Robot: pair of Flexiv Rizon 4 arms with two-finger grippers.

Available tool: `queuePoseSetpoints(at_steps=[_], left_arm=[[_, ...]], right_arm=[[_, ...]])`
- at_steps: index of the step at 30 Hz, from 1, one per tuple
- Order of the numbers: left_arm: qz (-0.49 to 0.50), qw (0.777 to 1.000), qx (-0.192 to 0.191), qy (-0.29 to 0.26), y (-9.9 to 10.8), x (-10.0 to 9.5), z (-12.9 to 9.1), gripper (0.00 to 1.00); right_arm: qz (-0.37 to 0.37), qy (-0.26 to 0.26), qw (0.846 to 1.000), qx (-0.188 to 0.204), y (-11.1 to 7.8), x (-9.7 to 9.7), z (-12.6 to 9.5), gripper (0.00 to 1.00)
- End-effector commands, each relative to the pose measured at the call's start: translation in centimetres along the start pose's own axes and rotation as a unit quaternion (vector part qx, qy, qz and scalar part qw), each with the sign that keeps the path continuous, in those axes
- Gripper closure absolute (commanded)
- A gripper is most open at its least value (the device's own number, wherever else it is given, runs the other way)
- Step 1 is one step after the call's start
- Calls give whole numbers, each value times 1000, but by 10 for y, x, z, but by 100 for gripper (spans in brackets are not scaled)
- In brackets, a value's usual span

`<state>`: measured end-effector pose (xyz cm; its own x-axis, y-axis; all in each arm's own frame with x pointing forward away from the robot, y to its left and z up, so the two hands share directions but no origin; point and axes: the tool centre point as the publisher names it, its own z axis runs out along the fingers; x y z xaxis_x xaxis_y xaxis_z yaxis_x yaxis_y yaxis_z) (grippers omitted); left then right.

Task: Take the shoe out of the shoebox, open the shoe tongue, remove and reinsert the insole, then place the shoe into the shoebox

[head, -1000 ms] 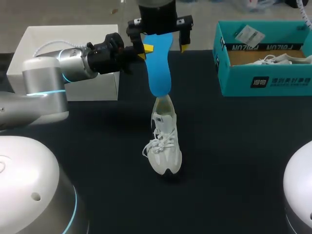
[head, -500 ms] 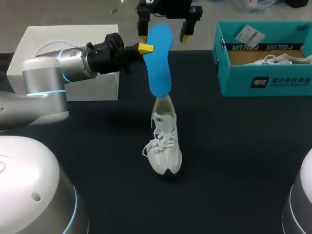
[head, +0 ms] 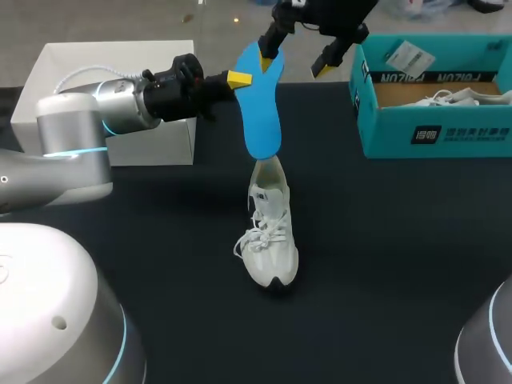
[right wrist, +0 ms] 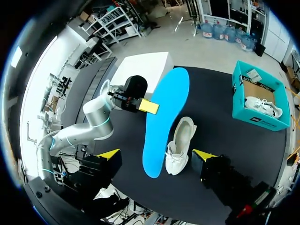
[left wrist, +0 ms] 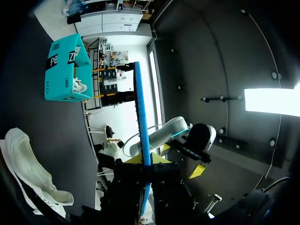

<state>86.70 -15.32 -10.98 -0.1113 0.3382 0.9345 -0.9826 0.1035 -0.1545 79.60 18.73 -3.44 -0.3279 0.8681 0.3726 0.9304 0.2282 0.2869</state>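
Blue insole (head: 260, 104) is held upright over the white shoe (head: 270, 232) heel (shoe sits on the table (head: 400, 240), well apart from the teal shoebox (head: 432, 132)), clamped in the left gripper (head: 242, 78) jaws; right gripper (head: 296, 60) is positioned above, jaws apart.

a flat black table (head: 400, 240) — one white box (head: 104, 60) at its far left corner.

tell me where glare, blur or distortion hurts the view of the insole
Head view: even light, insole and shoe sharp against the dark table. Left wrist view: strong fisheye warp, mostly dark, insole seen edge-on as a thin strip. Right wrist view: fisheye bends the table edge, but insole and shoe are evenly lit and clear.
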Motion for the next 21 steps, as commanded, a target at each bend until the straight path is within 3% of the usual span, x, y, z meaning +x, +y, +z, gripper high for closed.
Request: queuePoseSetpoints(at_steps=[1,2,4,7,13,17,21], left_arm=[[1,1000,0,1,0,-1,0,100],[1,1000,0,1,0,-1,0,100],[1,1000,0,1,0,-1,0,100],[1,1000,0,1,0,-1,0,100],[1,1000,0,1,0,-1,0,100],[1,1000,0,1,0,-1,0,100],[1,1000,0,1,0,-1,0,100]], right_arm=[[0,191,982,-1,0,-8,3,0],[0,191,982,-1,0,-8,3,0],[25,283,959,-17,0,-6,7,0],[42,370,927,-52,0,-10,13,0],[61,469,877,-85,1,-24,26,0],[54,484,871,-71,1,-30,32,0],[49,477,875,-64,-1,-31,33,0]])
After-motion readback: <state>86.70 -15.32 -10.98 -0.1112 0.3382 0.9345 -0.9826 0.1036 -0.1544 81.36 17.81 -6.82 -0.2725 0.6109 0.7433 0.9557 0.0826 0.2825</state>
